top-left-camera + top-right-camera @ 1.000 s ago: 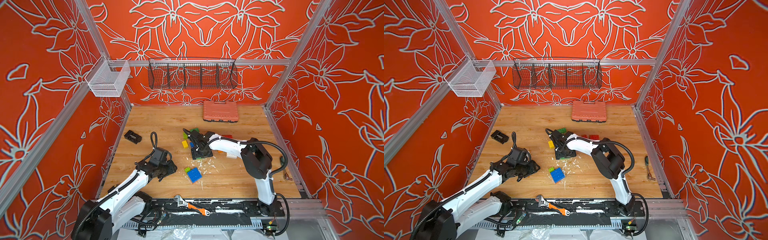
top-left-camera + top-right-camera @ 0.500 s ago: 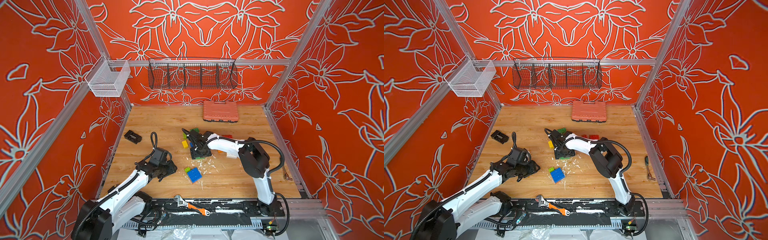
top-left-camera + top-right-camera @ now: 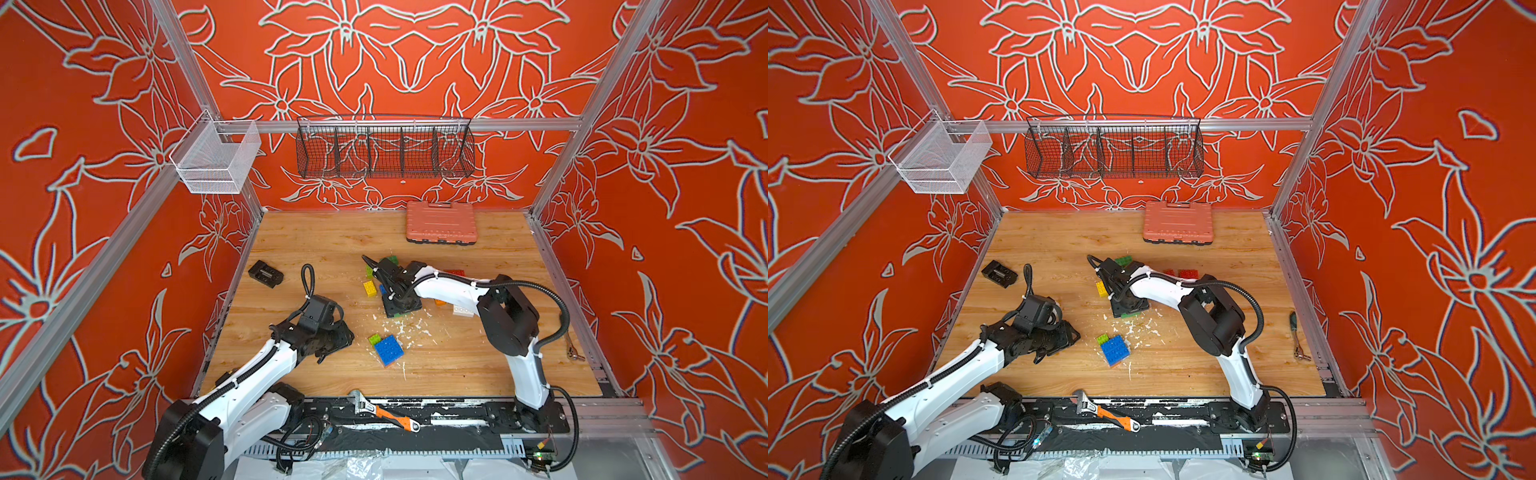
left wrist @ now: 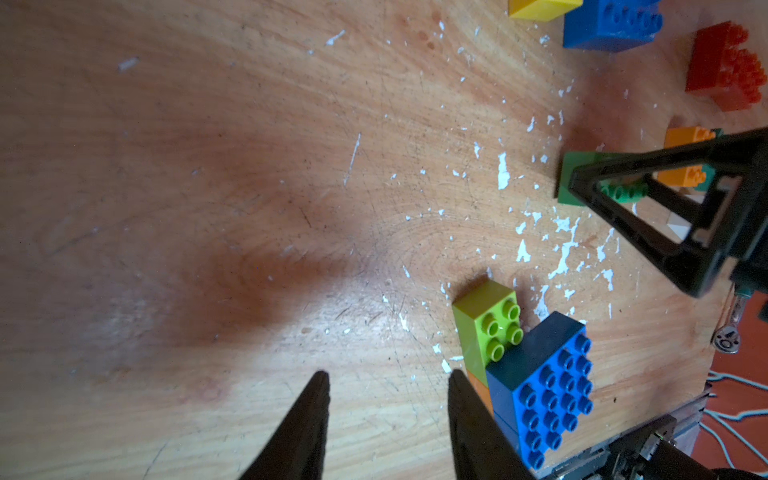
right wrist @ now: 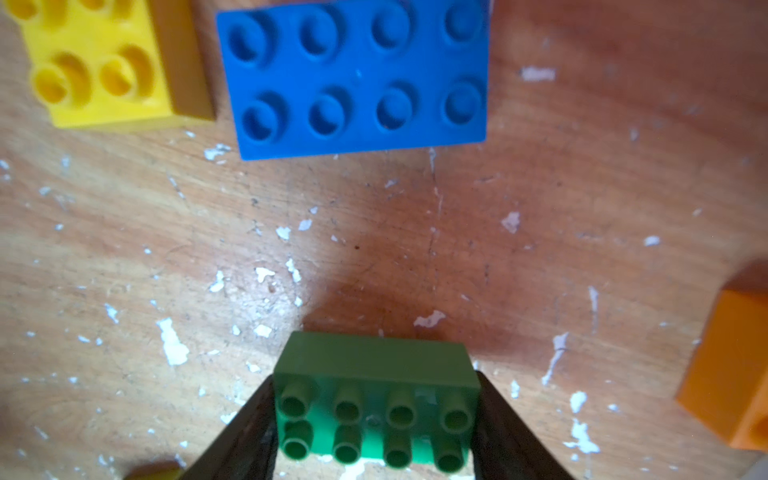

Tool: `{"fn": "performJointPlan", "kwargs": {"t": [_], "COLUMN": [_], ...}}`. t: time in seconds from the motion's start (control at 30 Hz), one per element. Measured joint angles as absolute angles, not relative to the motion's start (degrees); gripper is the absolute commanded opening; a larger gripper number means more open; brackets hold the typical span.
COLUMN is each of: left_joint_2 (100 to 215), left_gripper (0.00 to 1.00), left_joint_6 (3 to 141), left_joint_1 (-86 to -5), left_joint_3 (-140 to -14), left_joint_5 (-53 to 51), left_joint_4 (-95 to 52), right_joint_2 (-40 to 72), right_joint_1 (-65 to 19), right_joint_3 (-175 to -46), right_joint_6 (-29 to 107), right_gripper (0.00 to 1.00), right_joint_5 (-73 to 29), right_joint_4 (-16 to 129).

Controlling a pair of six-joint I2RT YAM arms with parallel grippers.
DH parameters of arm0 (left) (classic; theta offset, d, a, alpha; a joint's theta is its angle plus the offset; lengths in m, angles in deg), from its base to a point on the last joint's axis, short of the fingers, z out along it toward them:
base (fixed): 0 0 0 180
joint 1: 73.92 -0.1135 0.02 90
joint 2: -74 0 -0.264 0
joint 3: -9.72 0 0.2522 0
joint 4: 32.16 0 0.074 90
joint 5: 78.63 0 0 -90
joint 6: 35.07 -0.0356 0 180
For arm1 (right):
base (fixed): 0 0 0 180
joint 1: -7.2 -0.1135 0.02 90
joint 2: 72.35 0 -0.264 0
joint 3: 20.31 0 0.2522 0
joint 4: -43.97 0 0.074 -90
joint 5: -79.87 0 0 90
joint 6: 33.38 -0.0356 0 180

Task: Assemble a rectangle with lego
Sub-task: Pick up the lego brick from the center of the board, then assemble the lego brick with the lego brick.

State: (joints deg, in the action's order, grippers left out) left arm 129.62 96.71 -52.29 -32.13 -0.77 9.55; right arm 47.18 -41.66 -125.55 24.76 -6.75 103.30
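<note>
Right wrist view: our right gripper grips the green brick, one finger pressed against each short end. The brick sits studs up on the table, among white flecks. Beyond it lie a blue brick and, just beside that, a yellow brick. An orange brick lies off to one side.

In the left wrist view our left gripper stands partly open over bare wood and holds nothing. Just beside one finger we see a blue block with a lime brick touching it. In both top views these two lie between our arms, apart from the loose bricks around the right gripper.
</note>
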Motion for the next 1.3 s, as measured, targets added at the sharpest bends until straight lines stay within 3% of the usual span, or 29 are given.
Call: {"fn": "performJointPlan", "kwargs": {"t": [0.17, 0.6, 1.3], "left_joint_2": [129.62, 132.7, 129.44], "left_gripper": [0.47, 0.47, 0.48], "left_joint_6": [96.69, 93.63, 92.76], "left_joint_1": [-53.76, -66.37, -66.85], "left_joint_3": [-32.13, -32.61, -32.35], "left_joint_5": [-0.38, -5.47, -7.18], "left_joint_4": [9.55, 8.87, 9.48], "right_joint_2": [45.75, 43.96, 44.01], "right_joint_1": [-42.69, -52.43, -53.9], "right_joint_3": [-129.71, -134.17, -127.52], "right_joint_6": [28.06, 28.26, 27.62], "right_gripper": [0.54, 0.53, 0.53], "right_joint_5": [-6.79, -11.01, -11.03], "right_joint_4": [106.66, 109.33, 108.37]}}
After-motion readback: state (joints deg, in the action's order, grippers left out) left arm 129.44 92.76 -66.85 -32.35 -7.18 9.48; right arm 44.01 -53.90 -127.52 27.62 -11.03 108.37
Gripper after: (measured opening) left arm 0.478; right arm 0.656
